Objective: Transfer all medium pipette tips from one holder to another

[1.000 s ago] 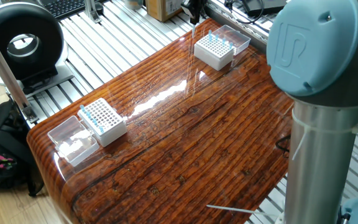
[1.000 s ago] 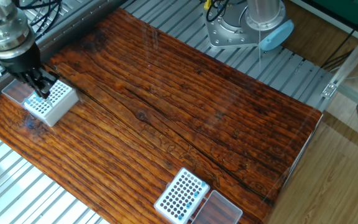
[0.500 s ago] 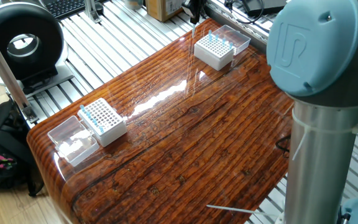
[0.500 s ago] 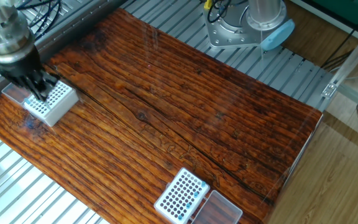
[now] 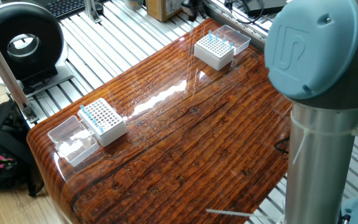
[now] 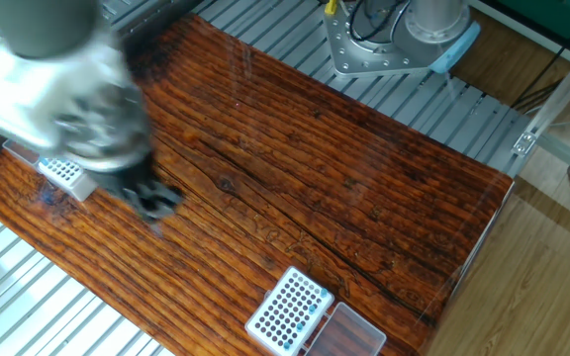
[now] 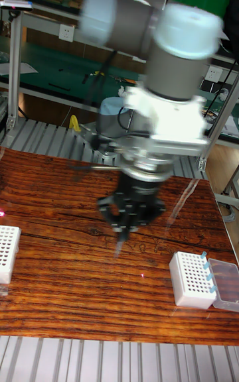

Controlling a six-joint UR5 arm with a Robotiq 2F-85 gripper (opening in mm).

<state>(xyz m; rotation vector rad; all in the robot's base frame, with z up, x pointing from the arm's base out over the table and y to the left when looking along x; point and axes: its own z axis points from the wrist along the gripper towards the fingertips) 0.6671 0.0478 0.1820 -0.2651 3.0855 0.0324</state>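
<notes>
My gripper (image 7: 123, 224) hangs in mid-air above the middle of the wooden table, blurred by motion, also seen as gripper (image 6: 153, 203). Its fingers are pinched together with a thin medium pipette tip (image 7: 119, 247) pointing down from them. One white holder (image 5: 213, 51) at the far end carries several blue-topped tips and is partly covered by the arm as holder (image 6: 62, 170). The other white holder (image 7: 192, 279) shows a short row of blue tips (image 7: 207, 269) along one edge, also holder (image 5: 102, 121) and holder (image 6: 287, 310). The one fixed view shows the gripper at its top edge.
A clear lid (image 5: 73, 140) lies beside the near holder and another clear lid (image 5: 236, 38) behind the far one. The arm's big blue-grey joint (image 5: 319, 50) fills the right of that view. Ribbed aluminium rails (image 6: 28, 297) border the wooden top (image 6: 315, 178).
The gripper has left the far holder, risen, and swung out over the middle of the table toward the other holder, carrying the tip. Both holders stayed put.
</notes>
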